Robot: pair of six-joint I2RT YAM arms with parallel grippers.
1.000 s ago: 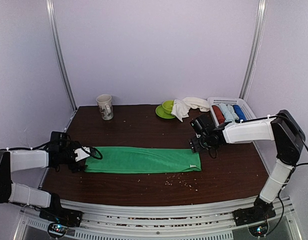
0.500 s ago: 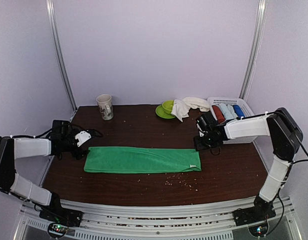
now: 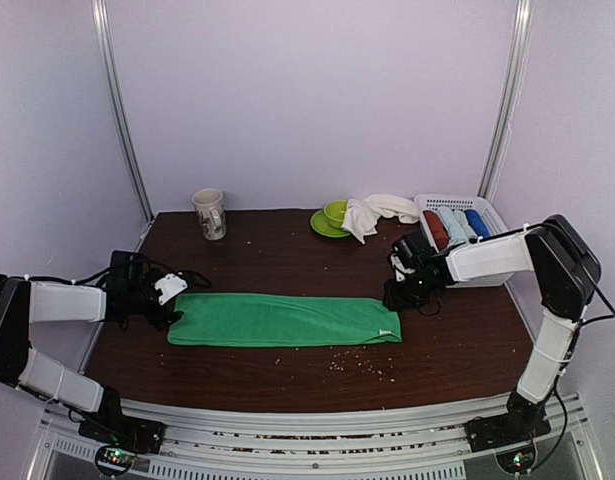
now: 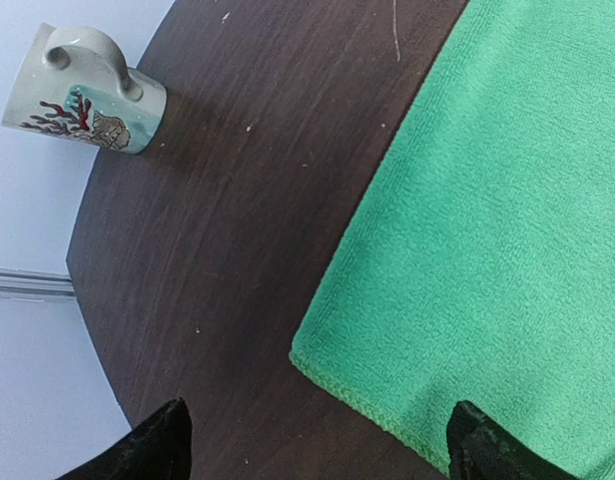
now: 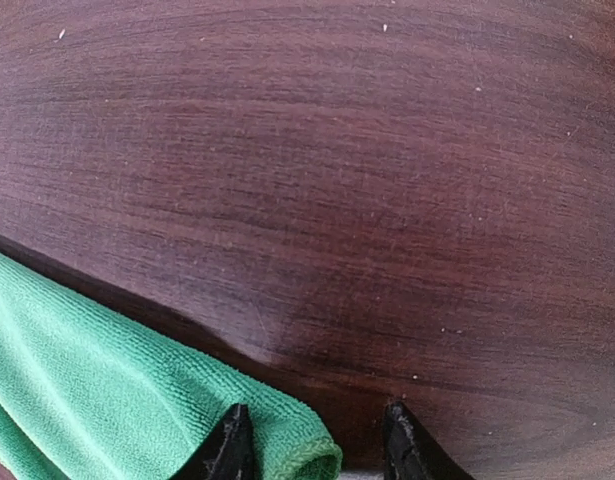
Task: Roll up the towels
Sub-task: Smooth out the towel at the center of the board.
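Mug [image 3: 209, 213] L, basket [image 3: 452, 198] R (crumbs [image 3: 362, 365] by green towel [image 3: 282, 320]).

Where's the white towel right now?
In the overhead view the white towel lies crumpled at the back of the table, right of centre. It rests against the green bowl, just left of the basket.

The bright green towel [image 3: 284, 320] lies flat, folded into a long narrow strip, not yet rolled; it sits nearer the viewer than the mug [image 3: 210, 213], starting just left of it and running well to its right. The cream-white towel [image 3: 372, 212] lies crumpled and unfolded in a loose heap, far right of the mug, level with it.
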